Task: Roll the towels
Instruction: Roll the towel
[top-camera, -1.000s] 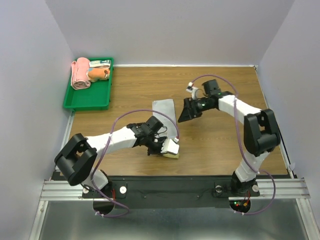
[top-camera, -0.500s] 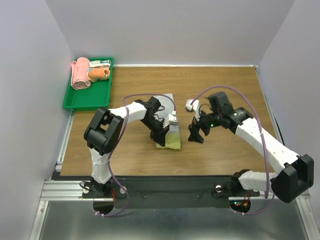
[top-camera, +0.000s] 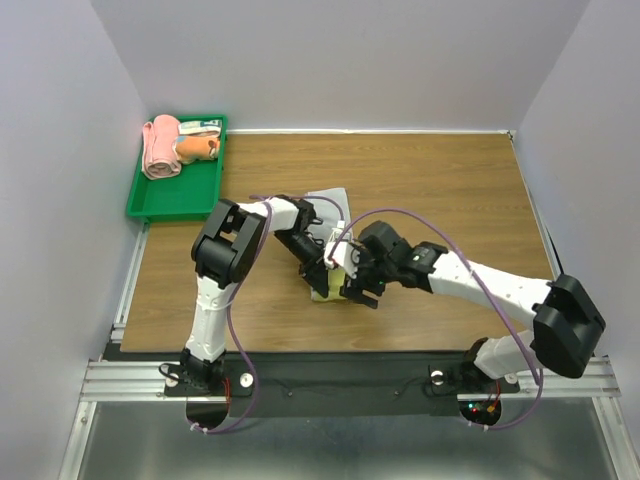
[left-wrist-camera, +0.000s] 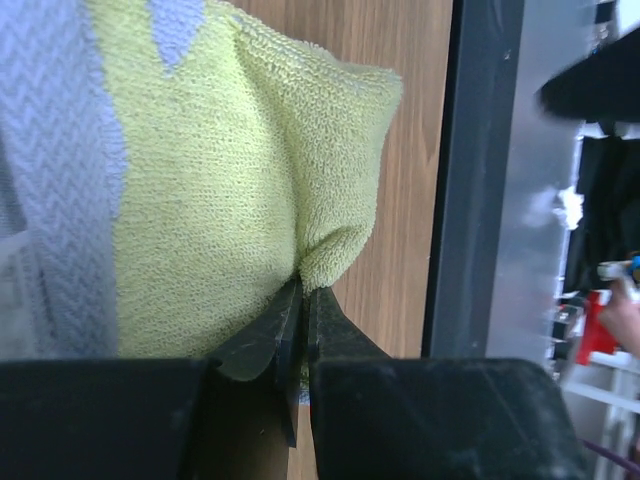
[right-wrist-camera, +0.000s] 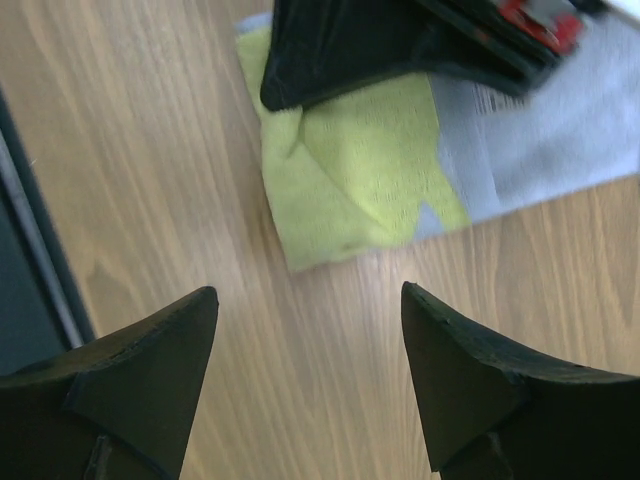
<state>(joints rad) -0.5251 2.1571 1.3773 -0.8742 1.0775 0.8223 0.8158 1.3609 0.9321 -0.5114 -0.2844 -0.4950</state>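
A towel, grey on one side and yellow on the other, lies on the wooden table with its near end folded over so the yellow (top-camera: 333, 291) shows. The grey part (top-camera: 328, 199) stretches away behind it. My left gripper (top-camera: 321, 270) is shut on the yellow folded edge (left-wrist-camera: 335, 255), low at the table. My right gripper (top-camera: 357, 288) is open and empty, just right of the fold. In the right wrist view its fingertips (right-wrist-camera: 205, 300) hover over bare wood, short of the yellow towel (right-wrist-camera: 350, 175) and the left gripper (right-wrist-camera: 400, 40).
A green tray (top-camera: 172, 203) stands at the far left. It holds a rolled pink towel (top-camera: 158, 148) and an orange roll (top-camera: 195, 147). The black base rail (top-camera: 340, 370) runs along the table's near edge, close to the towel.
My right arm has swung left and come down beside the towel's folded end. My left gripper has stayed on the yellow fold, shifting only slightly.
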